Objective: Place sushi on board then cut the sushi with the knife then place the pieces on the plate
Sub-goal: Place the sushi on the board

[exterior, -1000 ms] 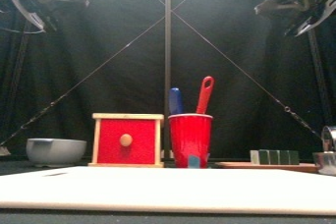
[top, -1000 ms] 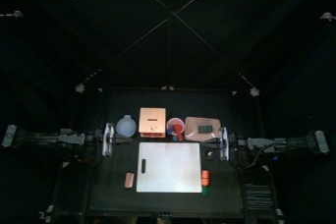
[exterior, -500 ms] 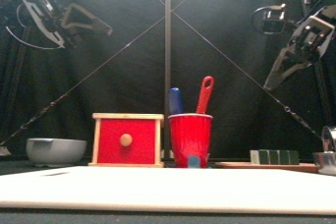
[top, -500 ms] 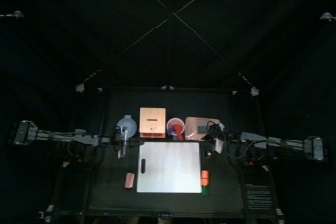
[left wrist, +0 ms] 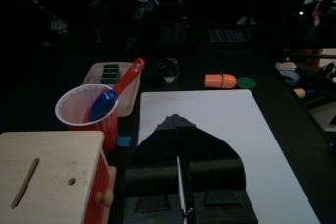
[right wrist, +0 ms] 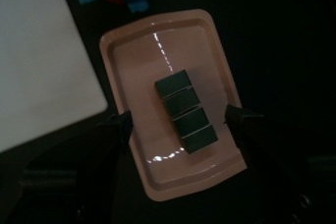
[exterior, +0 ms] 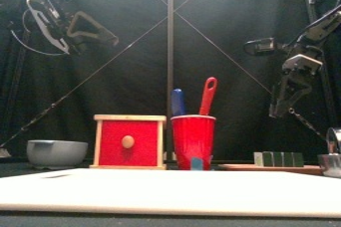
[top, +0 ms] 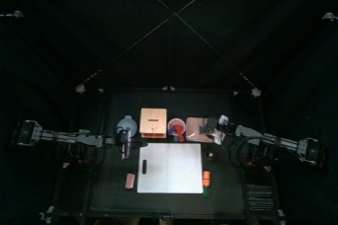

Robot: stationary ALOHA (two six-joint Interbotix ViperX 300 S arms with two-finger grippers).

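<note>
Sushi roll (right wrist: 184, 112) of dark green blocks lying in pink tray (right wrist: 132, 71), beside red cup (top: 176, 125) holding blue knife (exterior: 177, 102) and red knife (exterior: 208, 94), off white board (top: 172, 168). Right end effector (right wrist: 178, 117) high above roll, jaws spread wide, gripping nothing. Left end effector (left wrist: 178, 125) above board, jaws pressed together, empty.

Your right arm made the bigger move. A second ago it lay stretched along the right edge of the bench (top: 109, 197), with its claw high in the front view's top corner. Since then the right claw (exterior: 285, 90) has swung inward and dropped, and it now hangs above the sushi roll (right wrist: 184, 115) on the pink tray (right wrist: 138, 61). Your left claw (exterior: 88, 32) came in from the left edge during the first half second. After that it only dipped a little, near the far-left corner of the white board (top: 169, 168).
</note>
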